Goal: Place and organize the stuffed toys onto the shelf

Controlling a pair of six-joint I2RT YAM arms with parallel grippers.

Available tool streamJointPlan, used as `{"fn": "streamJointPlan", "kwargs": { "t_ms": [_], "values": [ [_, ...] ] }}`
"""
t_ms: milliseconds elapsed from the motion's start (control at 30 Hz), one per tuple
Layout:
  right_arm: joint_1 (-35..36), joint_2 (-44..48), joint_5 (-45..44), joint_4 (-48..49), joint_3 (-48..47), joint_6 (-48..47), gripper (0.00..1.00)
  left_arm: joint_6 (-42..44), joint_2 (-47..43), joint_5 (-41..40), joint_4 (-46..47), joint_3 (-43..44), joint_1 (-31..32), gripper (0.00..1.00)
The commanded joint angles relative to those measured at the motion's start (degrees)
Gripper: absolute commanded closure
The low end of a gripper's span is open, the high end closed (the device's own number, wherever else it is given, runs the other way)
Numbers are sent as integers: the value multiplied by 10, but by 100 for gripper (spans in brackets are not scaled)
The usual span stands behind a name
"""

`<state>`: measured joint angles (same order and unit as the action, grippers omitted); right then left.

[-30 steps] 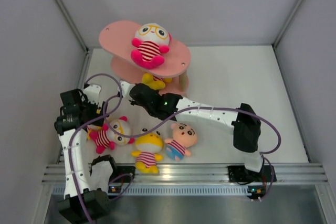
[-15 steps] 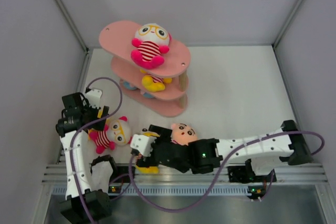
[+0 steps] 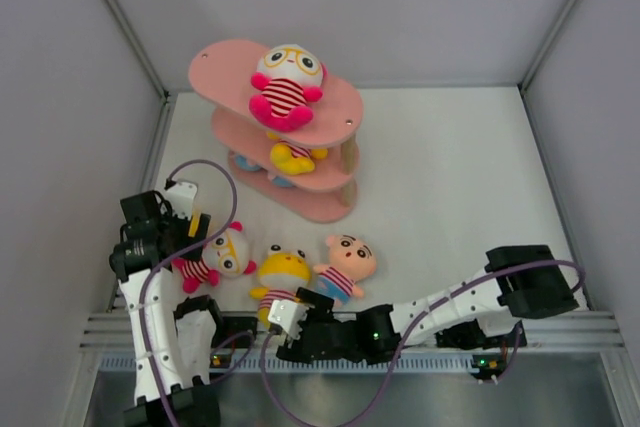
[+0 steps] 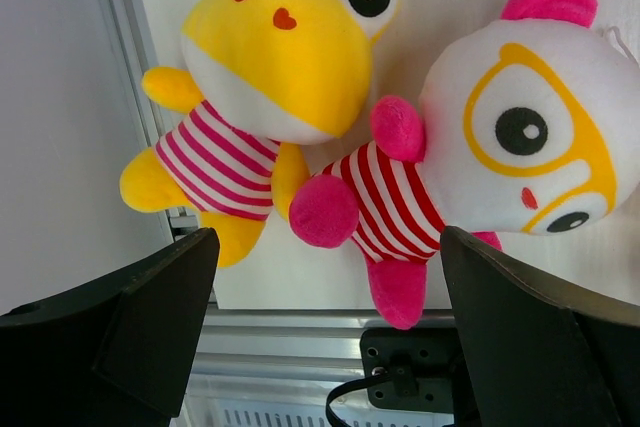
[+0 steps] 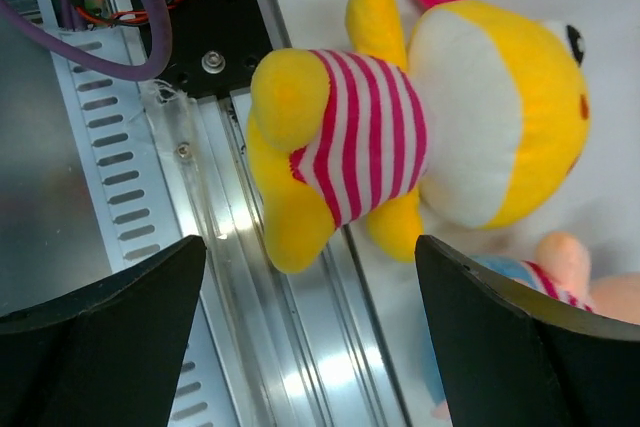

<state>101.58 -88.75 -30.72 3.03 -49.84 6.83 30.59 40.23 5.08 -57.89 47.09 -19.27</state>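
Note:
The pink three-tier shelf point(image 3: 335, 125) stands at the back. A pink-limbed stuffed toy with yellow glasses point(image 3: 285, 82) sits on its top board and a yellow one point(image 3: 295, 157) on the middle board. Four toys lie near the front edge: a pink-limbed one point(image 3: 215, 255) point(image 4: 500, 147), two yellow ones point(image 3: 280, 282) point(image 4: 270, 77) point(image 5: 420, 137) and a peach-faced one point(image 3: 345, 265) point(image 5: 575, 282). My left gripper point(image 3: 188, 235) point(image 4: 330, 337) hangs open above the pink-limbed toy's legs. My right gripper point(image 3: 280, 322) point(image 5: 310, 327) is open over the front rail, just short of one yellow toy's foot.
An aluminium rail point(image 3: 400, 325) point(image 5: 290, 347) with the arm bases runs along the near edge. Grey walls point(image 3: 60, 97) close in the table on the left, back and right. A purple cable point(image 3: 215, 169) loops over the left arm. Something blue point(image 3: 243, 161) shows on the shelf's bottom board.
My right arm has left the shelf and swung back low to the near rail, its jaws opening wide. The yellow toy stays on the middle board. The left gripper dropped slightly toward the pink-limbed toy.

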Motion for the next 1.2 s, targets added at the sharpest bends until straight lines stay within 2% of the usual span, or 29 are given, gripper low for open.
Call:
{"fn": "streamJointPlan", "kwargs": {
  "t_ms": [0,200,267,300,333,433,600,700,833,1067,1100,1167],
  "values": [
    [3,-37,-12,78,-7,49,14,3,-7,15,-11,-4,-4,2],
    [-28,-91,-12,28,-38,99,20,-1,-6,33,-17,0,-3,2],
    [-36,-95,-5,29,-34,103,26,-1,-9,35,-18,1,-3,2],
    [-38,-99,6,31,-33,105,33,-2,-9,39,-19,1,-4,2],
    [-41,-100,10,32,-32,106,57,-3,-9,40,-19,2,-3,2],
    [-45,-92,17,18,-52,112,100,-7,-8,48,-22,4,-4,2],
    [-42,-35,8,-85,-100,86,100,-8,-6,60,-32,23,-3,2],
    [-42,-10,13,-144,-147,30,100,-11,-7,59,-40,41,-4,2],
    [-46,-6,8,-245,-243,-102,100,-11,-17,49,-49,64,-4,2],
    [-116,-29,85,-355,-391,-259,100,10,-33,-45,-50,85,-3,2],
    [-128,-45,97,-375,-410,-273,100,22,-34,-87,-50,89,-3,2],
    [-157,-76,92,-390,-469,-312,100,34,-37,-120,-49,94,-4,2]
  ]
}}
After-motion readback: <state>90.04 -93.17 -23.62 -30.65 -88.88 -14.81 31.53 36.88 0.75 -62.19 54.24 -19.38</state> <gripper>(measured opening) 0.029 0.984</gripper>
